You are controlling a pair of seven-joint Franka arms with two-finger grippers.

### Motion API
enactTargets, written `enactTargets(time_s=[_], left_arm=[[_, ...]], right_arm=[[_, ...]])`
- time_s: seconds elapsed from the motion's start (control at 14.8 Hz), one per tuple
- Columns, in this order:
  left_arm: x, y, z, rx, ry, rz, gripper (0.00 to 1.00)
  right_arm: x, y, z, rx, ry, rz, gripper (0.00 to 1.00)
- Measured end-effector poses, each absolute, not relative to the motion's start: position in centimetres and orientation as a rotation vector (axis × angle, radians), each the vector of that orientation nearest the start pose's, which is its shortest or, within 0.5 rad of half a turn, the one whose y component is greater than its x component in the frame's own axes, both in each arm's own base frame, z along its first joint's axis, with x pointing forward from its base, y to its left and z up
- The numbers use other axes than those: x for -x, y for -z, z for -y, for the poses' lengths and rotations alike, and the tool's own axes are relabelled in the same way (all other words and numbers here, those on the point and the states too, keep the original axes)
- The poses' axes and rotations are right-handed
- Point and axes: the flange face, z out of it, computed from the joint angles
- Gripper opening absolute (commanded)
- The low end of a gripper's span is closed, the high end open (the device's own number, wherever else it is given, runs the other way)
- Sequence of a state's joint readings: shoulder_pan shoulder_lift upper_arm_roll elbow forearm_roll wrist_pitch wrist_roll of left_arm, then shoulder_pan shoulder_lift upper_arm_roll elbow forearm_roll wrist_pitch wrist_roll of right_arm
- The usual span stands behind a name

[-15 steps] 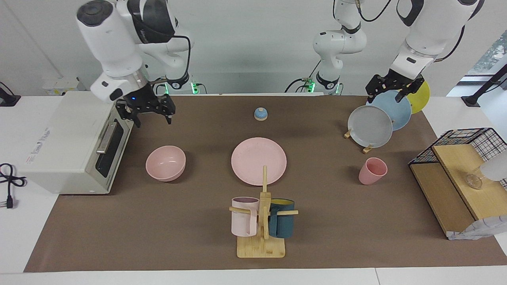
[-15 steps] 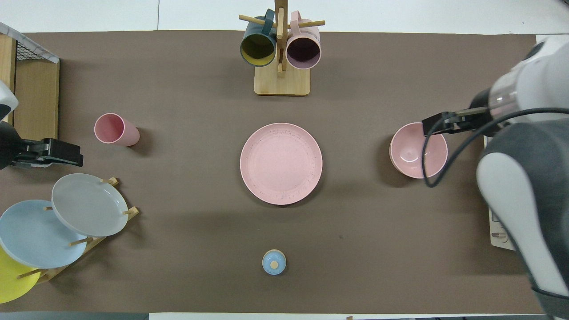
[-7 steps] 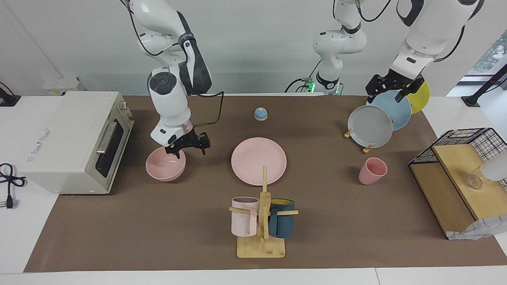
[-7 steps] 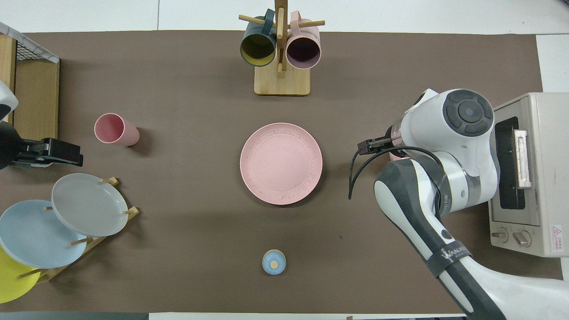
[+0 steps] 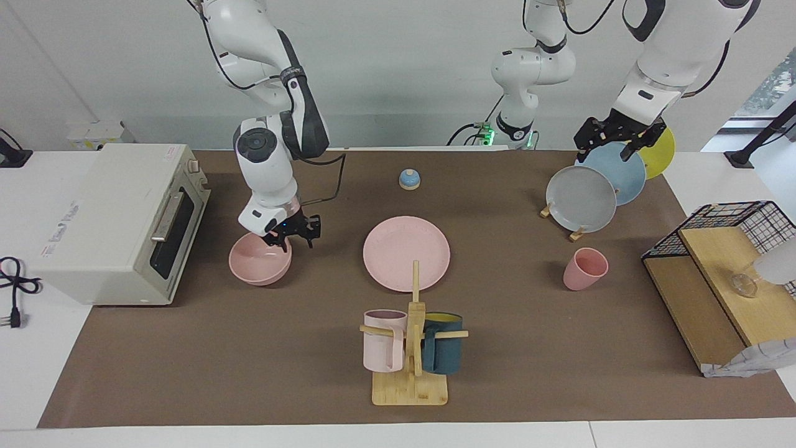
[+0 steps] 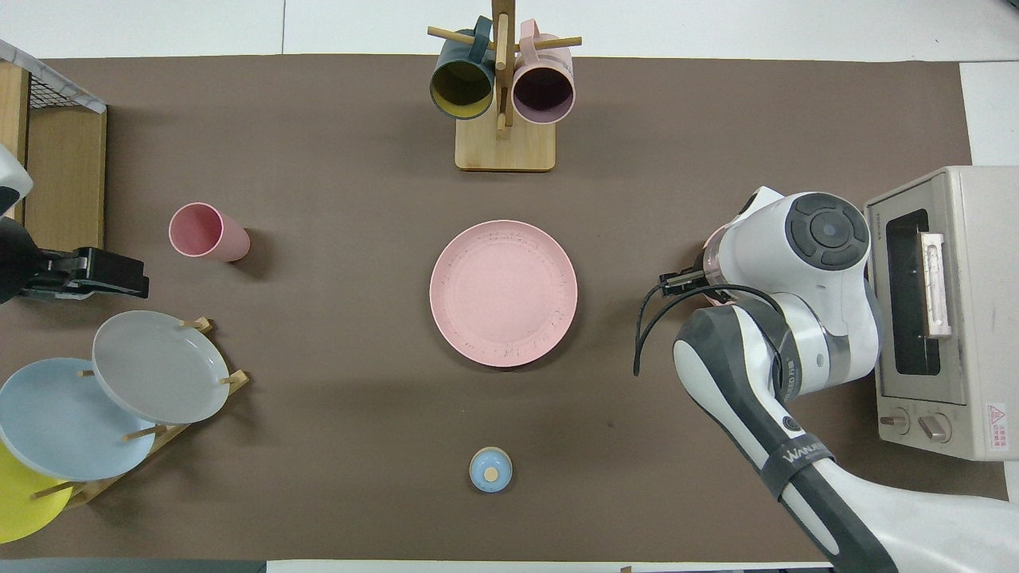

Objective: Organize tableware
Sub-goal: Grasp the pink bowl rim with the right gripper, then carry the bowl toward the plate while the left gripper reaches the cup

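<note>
Right gripper [image 5: 290, 238] is sitting down at the rim of the matte pink rounded bowl [image 5: 258, 264], on the edge nearer the pink plate; its fingers are straddling that rim, but I cannot tell whether they are clamping it yet. A rim pinch looks like the sensible hold: the bowl's wall is thin and curved, with no handle. The bowl is resting on the brown tabletop [image 5: 249, 361] in front of the white toaster oven [image 5: 112, 218].

Left gripper [image 5: 615, 140] is waiting over the wooden rack of grey, blue and yellow plates [image 5: 581, 198], fingers spread, grasping nothing.

Wide flat matte pink plate [image 5: 406, 252] is lying mid-table, probably the base for stacking. Small pink handleless tumbler [image 5: 583, 269] is standing upright toward the left arm's end, well apart from the plate. All three look smooth, dull-finished and rigid.

Wooden mug tree [image 5: 411, 348] is keeping two handled mugs hung clear.
</note>
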State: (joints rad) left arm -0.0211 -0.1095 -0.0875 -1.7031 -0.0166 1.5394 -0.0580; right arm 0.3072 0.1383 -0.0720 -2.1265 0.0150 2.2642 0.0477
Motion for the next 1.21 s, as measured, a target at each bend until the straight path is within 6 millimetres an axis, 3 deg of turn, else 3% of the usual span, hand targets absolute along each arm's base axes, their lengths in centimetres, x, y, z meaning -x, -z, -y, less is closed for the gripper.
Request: enactTargets(time_s=[0.13, 0.27, 0.81, 0.88, 1.21], left_arm=[[-51.22, -61.81, 6.01, 3.142, -0.084, -0.078, 1.00], [-51.23, -61.83, 6.01, 3.142, -0.081, -0.078, 1.00], [-51.47, -62.00, 5.99, 3.145, -0.049, -0.076, 1.00], [-51.51, -62.02, 6.00, 3.145, -0.043, -0.076, 1.00], [-51.60, -62.05, 6.00, 3.146, -0.034, -0.076, 1.00]], right_arm=[[-54.47, -34.15, -12.86, 3.129, 0.021, 0.298, 0.23], [-54.40, -33.94, -12.72, 3.137, 0.027, 0.317, 0.08], [-54.08, -33.65, -12.51, 3.180, 0.041, 0.401, 0.08], [-54.02, -33.60, -12.49, 3.180, 0.042, 0.402, 0.00], [-53.84, -34.27, -13.17, 3.185, 0.031, 0.435, 0.00]])
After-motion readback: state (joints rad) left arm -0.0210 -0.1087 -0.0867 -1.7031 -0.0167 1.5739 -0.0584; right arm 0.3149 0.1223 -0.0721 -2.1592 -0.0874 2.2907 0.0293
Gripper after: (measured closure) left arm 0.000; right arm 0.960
